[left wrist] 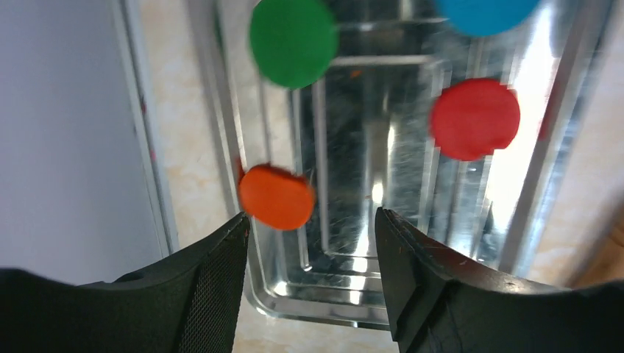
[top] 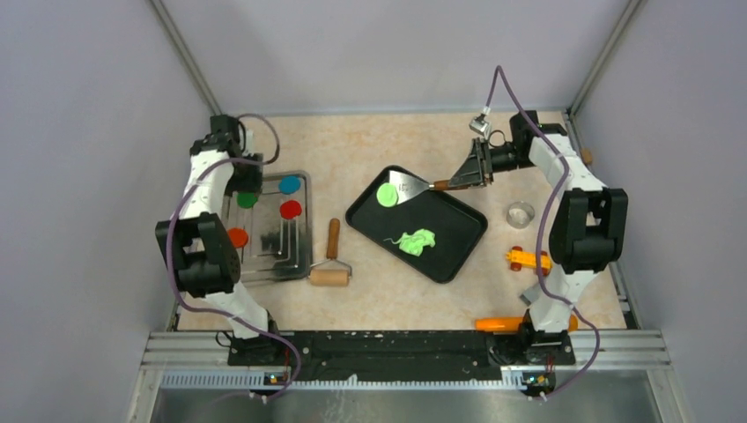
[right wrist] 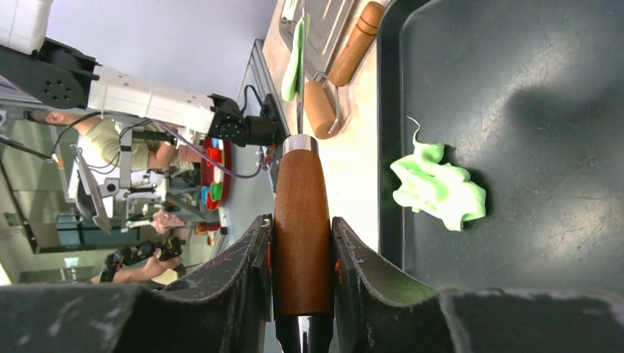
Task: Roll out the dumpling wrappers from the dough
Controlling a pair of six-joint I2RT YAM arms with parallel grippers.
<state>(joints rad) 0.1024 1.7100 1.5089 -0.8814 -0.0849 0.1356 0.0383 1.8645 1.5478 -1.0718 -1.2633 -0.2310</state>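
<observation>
A lime-green dumpling wrapper (top: 386,194) lies on the blade of a metal scraper (top: 410,183) over the far left corner of the black tray (top: 458,220). My right gripper (top: 460,180) is shut on the scraper's brown wooden handle (right wrist: 300,213). In the right wrist view the right gripper (right wrist: 302,224) clamps the handle, and the wrapper (right wrist: 296,51) shows edge-on. The dough (top: 414,241), a ragged lime-green scrap, lies in the tray and shows in the right wrist view (right wrist: 438,191). My left gripper (top: 247,182) is open and empty above the metal tray (top: 299,256), and shows in the left wrist view (left wrist: 310,220).
The metal tray (left wrist: 324,305) holds a dark green disc (left wrist: 293,40), a blue disc (left wrist: 486,15), a red disc (left wrist: 474,119) and an orange disc (left wrist: 277,196). A wooden rolling pin (top: 332,260) lies between the trays. A metal ring cutter (top: 520,213) and orange tools (top: 528,259) lie at the right.
</observation>
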